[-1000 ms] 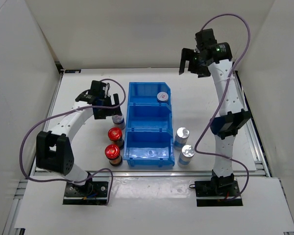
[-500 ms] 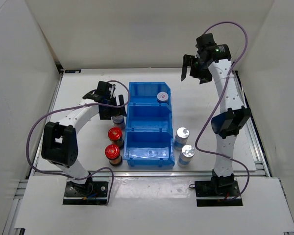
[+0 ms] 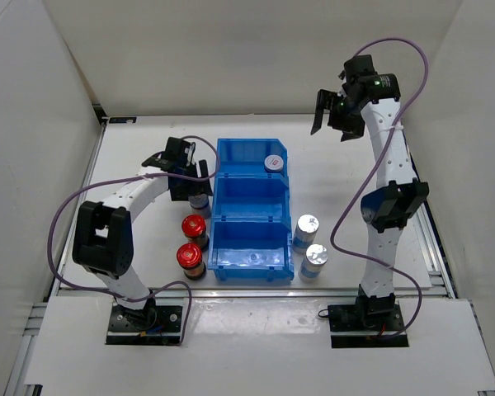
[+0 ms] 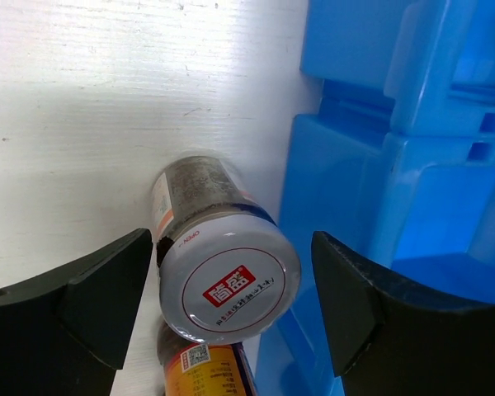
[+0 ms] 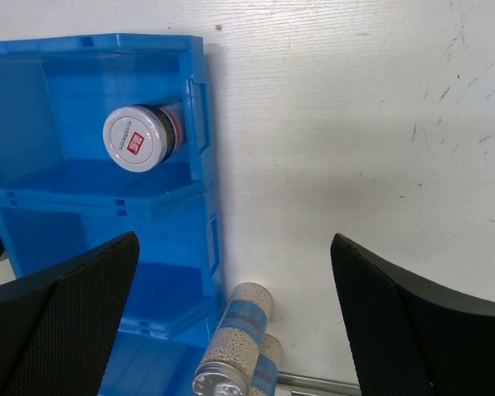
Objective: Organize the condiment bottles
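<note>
Straddling a silver-capped jar beside the blue bin, the left gripper is spread wide. The left wrist view shows the cap's red mark; overhead, it cannot be made out. The right gripper hangs raised, also wide.

Left gripper slid closer to blue bin, now over jar beside it. Right gripper swung farther from bin.

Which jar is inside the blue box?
Find the blue bin in the middle of the table. In its farthest compartment sits a jar with a pale cap bearing a red mark. The other jars all stand outside the bin.
</note>
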Tool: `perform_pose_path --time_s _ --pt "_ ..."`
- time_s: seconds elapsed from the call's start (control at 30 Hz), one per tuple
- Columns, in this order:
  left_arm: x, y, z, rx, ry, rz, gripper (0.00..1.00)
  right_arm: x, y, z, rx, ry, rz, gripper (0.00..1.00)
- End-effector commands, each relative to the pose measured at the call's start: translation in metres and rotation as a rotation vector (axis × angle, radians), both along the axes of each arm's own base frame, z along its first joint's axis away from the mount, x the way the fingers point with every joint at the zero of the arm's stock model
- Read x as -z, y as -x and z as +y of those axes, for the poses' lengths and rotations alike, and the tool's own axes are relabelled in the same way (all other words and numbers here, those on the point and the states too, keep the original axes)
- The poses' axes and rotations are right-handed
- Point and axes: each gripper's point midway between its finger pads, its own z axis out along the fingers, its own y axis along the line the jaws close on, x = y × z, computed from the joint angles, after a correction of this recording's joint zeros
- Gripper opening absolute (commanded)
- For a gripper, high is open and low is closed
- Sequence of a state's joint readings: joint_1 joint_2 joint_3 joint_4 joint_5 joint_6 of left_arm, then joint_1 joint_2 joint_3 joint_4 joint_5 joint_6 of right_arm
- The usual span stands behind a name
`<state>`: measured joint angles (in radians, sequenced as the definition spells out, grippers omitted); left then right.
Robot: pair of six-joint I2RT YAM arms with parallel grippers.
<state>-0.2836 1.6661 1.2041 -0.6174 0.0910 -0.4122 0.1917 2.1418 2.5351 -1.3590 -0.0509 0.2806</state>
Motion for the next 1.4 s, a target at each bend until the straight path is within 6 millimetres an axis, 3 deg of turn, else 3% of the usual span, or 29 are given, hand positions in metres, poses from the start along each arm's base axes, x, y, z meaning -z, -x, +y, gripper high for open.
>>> perform_pose_path --time_s 0.0,0.07,0.1,0.13,0.2,0.33,0.4,0.43,0.47,0.67,0.7,0.77,0.8,0.9,1.07,1.13,1.27,1.33,1.37 --pt "-0.004 0.001 -0.005 0.010 0.022 -0.018 0.89 0.006 0.061 -0.018 0.010 -0.003 0.240 1.00" --pt "-0.008 0.000 -0.003 0.005 0.017 -0.032 0.80 0.005 0.059 -0.017 0.006 -0.013 0.232 1.00" --pt "-0.013 0.000 0.002 -0.010 -0.004 -0.044 0.69 0.005 0.058 -0.020 0.015 -0.014 0.232 1.00" --pt "-0.016 -0.001 0.002 -0.010 -0.005 -0.044 0.69 0.005 0.058 -0.020 0.015 -0.014 0.232 1.00" --pt "-0.030 -0.004 0.006 -0.025 -0.019 -0.075 0.55 0.005 0.058 -0.020 0.015 -0.014 0.232 1.00" --pt "-0.060 -0.016 0.033 -0.111 -0.084 -0.139 0.25 0.012 0.056 -0.020 0.015 -0.011 0.250 1.00" --pt "-0.093 -0.028 0.034 -0.116 -0.066 -0.217 0.12 0.012 0.056 -0.020 0.015 -0.011 0.250 1.00" --pt "-0.104 -0.033 0.035 -0.116 -0.075 -0.248 0.11 0.012 0.056 -0.020 0.015 -0.011 0.250 1.00" --pt "-0.128 -0.042 0.033 -0.119 -0.059 -0.299 0.11 0.015 0.055 -0.018 0.012 -0.018 0.261 1.00" --pt "-0.199 -0.081 0.022 -0.133 -0.022 -0.453 0.11 0.018 0.056 -0.018 0.012 -0.016 0.271 1.00" --pt "-0.214 -0.090 0.010 -0.109 -0.011 -0.491 0.11 0.015 0.057 -0.018 0.012 -0.018 0.262 1.00" --pt "-0.226 -0.100 0.000 -0.091 0.013 -0.522 0.11 0.016 0.060 -0.019 0.012 -0.016 0.273 1.00" --pt "-0.244 -0.105 -0.012 -0.070 0.042 -0.564 0.11 0.012 0.062 -0.019 0.012 -0.018 0.262 1.00" --pt "-0.235 -0.119 -0.057 0.030 0.100 -0.552 0.11 0.015 0.066 -0.024 0.012 0.006 0.273 1.00" --pt "-0.203 -0.123 -0.109 0.126 0.119 -0.497 0.11 0.011 0.080 -0.028 0.008 0.020 0.278 0.99" --pt "-0.184 -0.123 -0.121 0.143 0.105 -0.464 0.11 0.009 0.089 -0.029 0.008 0.021 0.284 0.99" --pt "-0.153 -0.130 -0.121 0.131 0.047 -0.423 0.11 0.006 0.100 -0.037 0.024 0.037 0.284 0.99" --pt "-0.147 -0.132 -0.120 0.125 0.036 -0.417 0.11 0.005 0.104 -0.038 0.024 0.038 0.287 0.99" --pt "-0.133 -0.135 -0.122 0.126 0.025 -0.391 0.14 0.001 0.106 -0.038 0.024 0.035 0.273 0.99"
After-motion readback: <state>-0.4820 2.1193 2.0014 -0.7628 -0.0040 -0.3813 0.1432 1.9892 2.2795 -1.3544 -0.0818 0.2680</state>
